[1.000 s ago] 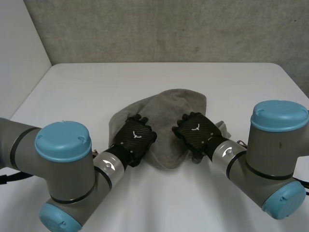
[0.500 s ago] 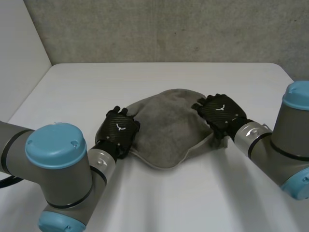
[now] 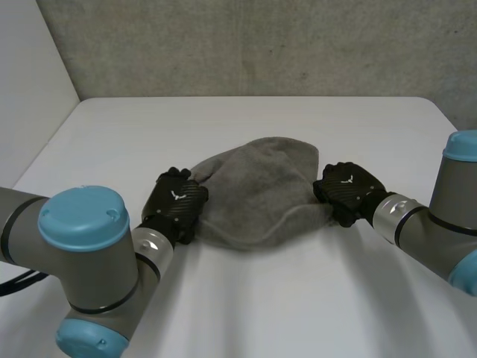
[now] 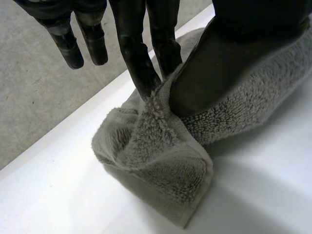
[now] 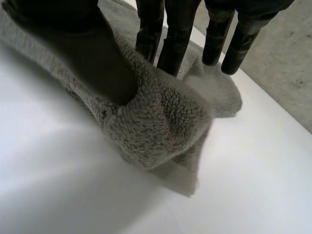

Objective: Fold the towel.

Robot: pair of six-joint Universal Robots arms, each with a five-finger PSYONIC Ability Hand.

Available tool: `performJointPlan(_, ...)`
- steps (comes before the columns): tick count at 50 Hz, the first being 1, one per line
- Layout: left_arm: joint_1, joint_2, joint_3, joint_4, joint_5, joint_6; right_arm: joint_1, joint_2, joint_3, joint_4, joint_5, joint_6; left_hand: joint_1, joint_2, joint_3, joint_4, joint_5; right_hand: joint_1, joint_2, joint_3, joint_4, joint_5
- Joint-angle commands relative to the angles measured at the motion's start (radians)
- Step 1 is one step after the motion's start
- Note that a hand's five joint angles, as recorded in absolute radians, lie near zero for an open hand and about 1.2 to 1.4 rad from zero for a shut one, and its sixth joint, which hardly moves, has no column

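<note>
The left hand (image 3: pixel 177 203) pinches the near left end of the towel (image 3: pixel 257 186), cloth nipped between its thumb (image 4: pixel 229 53) and two fingers (image 4: pixel 141 63), while the other fingers hang straight and clear of it. The right hand (image 3: pixel 346 190) has the same hold on the opposite, right end: thumb pressed into the pile against two fingers, the rest free.

The grey terry towel lies between the hands near the middle of the white table (image 3: pixel 246 119), as a rounded, rumpled heap with no straight edge squared up. I judge the folding barely begun. The cloth looks gripped for spreading or lifting, and every proper fold is yet to be made.

The head view gives the towel's whole outline and the backs of both hands, but hides the grips. The wrist views show each pinch and the hemmed flap drooping below it. Whether either hold is on a true corner or just a doubled edge I cannot say.
</note>
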Motion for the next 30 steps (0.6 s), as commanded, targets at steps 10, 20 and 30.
performJointPlan(10,0.070,0.120,0.023,-0.179,0.114,0.024,-0.092,-0.132,-0.101,0.356,-0.200,-0.023,0.145,0.107,-0.048,-0.053,0.110,0.193,0.179,-0.045,-0.075,0.173)
performJointPlan(20,0.137,0.015,0.248,-0.230,0.179,0.073,-0.075,0.028,-0.331,0.424,-0.164,-0.221,0.145,0.107,-0.048,-0.053,0.110,0.193,0.179,-0.045,-0.075,0.173)
performJointPlan(30,0.166,-0.101,0.722,-0.056,0.162,0.018,0.023,0.043,-0.696,-0.185,0.184,-0.038,0.145,0.107,-0.048,-0.053,0.110,0.193,0.179,-0.045,-0.075,0.173)
